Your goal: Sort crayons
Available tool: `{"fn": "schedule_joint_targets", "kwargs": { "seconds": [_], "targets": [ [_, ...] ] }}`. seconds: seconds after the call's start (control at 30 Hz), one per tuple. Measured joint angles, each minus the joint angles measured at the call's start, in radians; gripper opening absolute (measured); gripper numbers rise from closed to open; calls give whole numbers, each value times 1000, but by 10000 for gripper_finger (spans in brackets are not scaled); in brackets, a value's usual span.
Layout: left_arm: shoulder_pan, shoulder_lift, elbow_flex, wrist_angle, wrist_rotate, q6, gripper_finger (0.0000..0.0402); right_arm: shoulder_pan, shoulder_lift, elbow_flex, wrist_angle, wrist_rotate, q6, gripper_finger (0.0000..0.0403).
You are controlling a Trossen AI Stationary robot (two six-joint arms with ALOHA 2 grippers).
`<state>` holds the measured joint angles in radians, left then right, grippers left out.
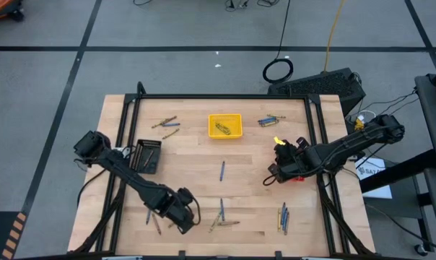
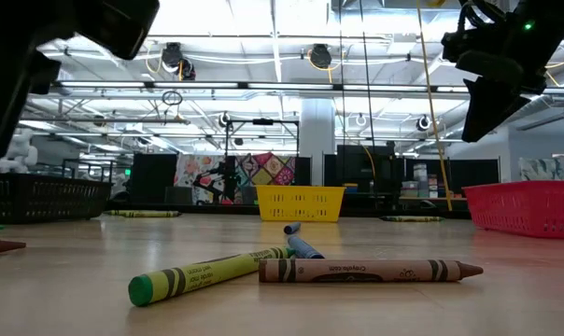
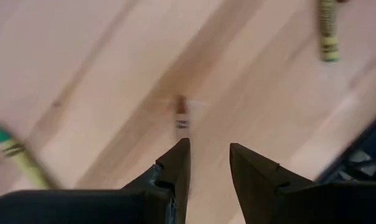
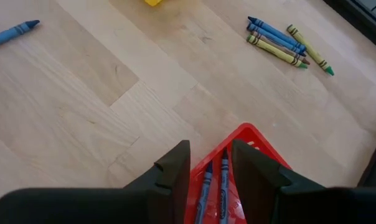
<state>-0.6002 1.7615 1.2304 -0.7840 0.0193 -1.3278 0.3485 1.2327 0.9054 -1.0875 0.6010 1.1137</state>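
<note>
The table (image 1: 203, 155) is a wooden top with a dark frame, and the crayons lie on it in loose groups, so the sorting is judged to be only partly done. The left arm reaches to the near edge, and the left gripper (image 3: 208, 163) hangs low over the bare wood with its jaws a little apart and nothing between them; a brown crayon (image 3: 181, 116) lies just ahead of its tips, probably the one it works on. The right arm comes from the other side, and the right gripper (image 4: 210, 163) stands over the red tray (image 4: 263, 144), jaws also a little apart and empty. Two blue crayons (image 4: 214, 184) rest in this tray directly under the gripper, which suggests that blue ones are collected there. The yellow tray (image 1: 225, 125) is well beyond both grippers at the far side and holds at least one olive crayon, and the black tray (image 1: 147, 154) is next to the left arm. A single blue crayon (image 1: 222, 170) lies between the two grippers, not yet sorted.
</note>
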Motion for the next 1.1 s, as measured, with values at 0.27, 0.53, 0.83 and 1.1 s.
{"fn": "schedule_joint_targets", "kwargs": {
  "seconds": [0.27, 0.53, 0.83, 1.1],
  "targets": [
    [-46, 57, 0, 20, -21, 0, 116, 0, 0, 0, 4, 0, 0, 105],
    [-64, 105, 0, 8, -32, 2, 116, 0, 0, 0, 15, 0, 1, 105],
    [-64, 147, 0, 12, -36, 6, 116, 0, 0, 0, 22, 0, 1, 105],
    [-63, 151, 0, -6, -37, 5, 116, 0, 0, 0, 22, 0, 2, 105]
  ]
}}
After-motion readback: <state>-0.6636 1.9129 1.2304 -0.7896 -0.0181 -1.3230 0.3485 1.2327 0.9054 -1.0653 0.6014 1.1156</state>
